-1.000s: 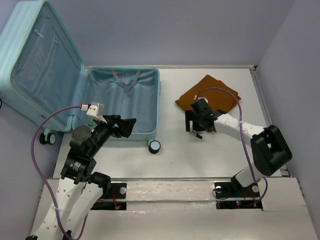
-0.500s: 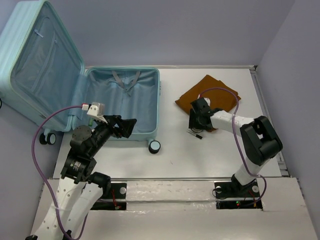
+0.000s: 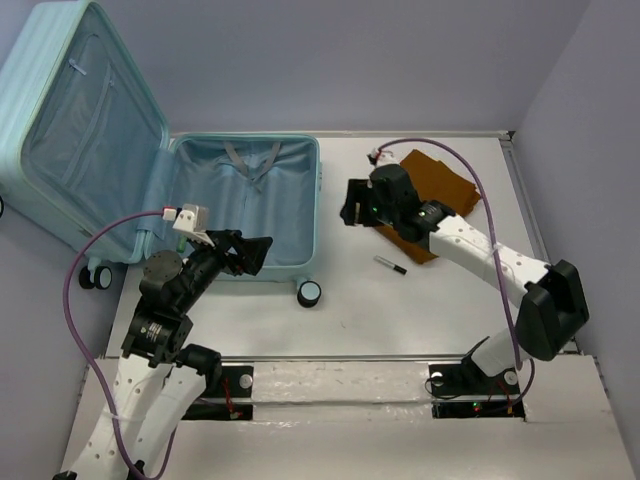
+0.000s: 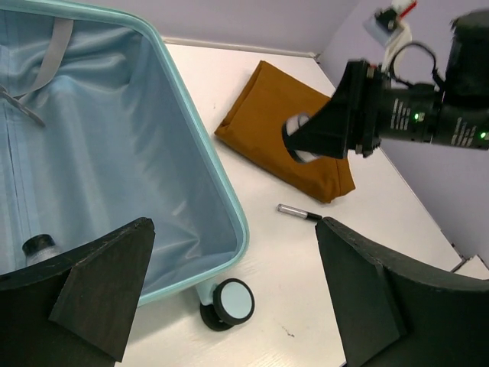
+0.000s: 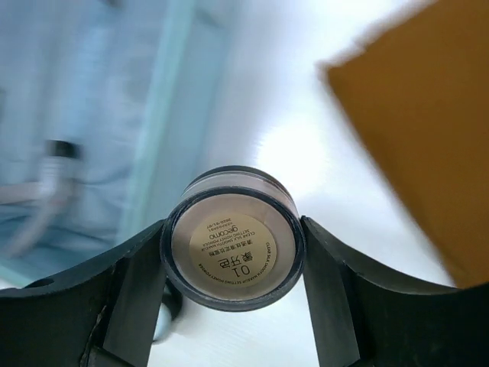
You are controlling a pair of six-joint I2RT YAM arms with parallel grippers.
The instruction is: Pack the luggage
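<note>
The luggage [image 3: 245, 210] has a ribbed plastic shell, smooth cloth lining.

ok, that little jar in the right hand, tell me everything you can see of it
The small round jar is gripped on opposite sides by the right hand's two black fingers, which alone touch it. Its flat base faces the wrist camera: a pale circular label printed "01" with fine text, ringed by a dark rim. The lid is out of sight. It hangs over the white table, between the open luggage and the brown cloth.
</note>
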